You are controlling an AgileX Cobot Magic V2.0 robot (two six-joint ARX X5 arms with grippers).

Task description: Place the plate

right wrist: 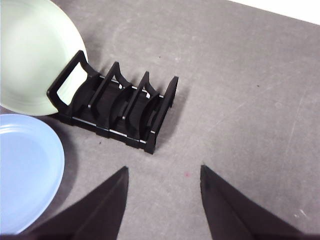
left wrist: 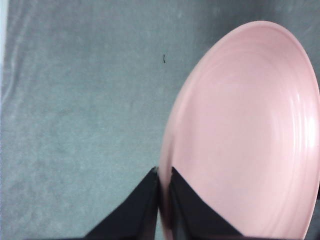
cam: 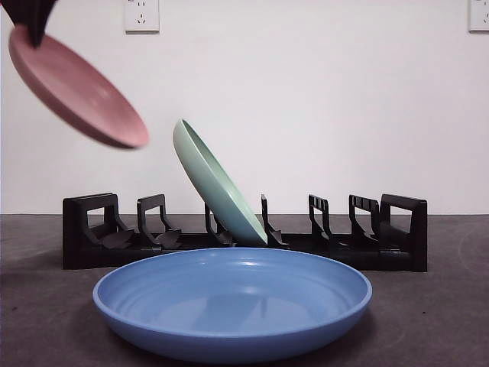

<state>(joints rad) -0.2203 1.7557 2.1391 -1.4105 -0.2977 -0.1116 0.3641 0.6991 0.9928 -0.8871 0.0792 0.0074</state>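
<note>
A pink plate (cam: 76,88) hangs tilted in the air at the upper left of the front view, above the left end of the black rack (cam: 92,229). My left gripper (left wrist: 164,175) is shut on the rim of this pink plate (left wrist: 250,135), seen as a dark tip (cam: 30,19) at the top corner. A green plate (cam: 214,183) leans in a middle slot of the rack. A blue plate (cam: 229,302) lies flat on the table in front of the rack. My right gripper (right wrist: 164,172) is open over bare table beside the rack's right end (right wrist: 150,107), holding nothing.
The rack has several free slots left and right of the green plate (right wrist: 30,55). The blue plate (right wrist: 25,170) lies close against the rack's front. Grey table surface (right wrist: 250,100) spreads to the right of the rack. A white wall with sockets (cam: 141,15) stands behind.
</note>
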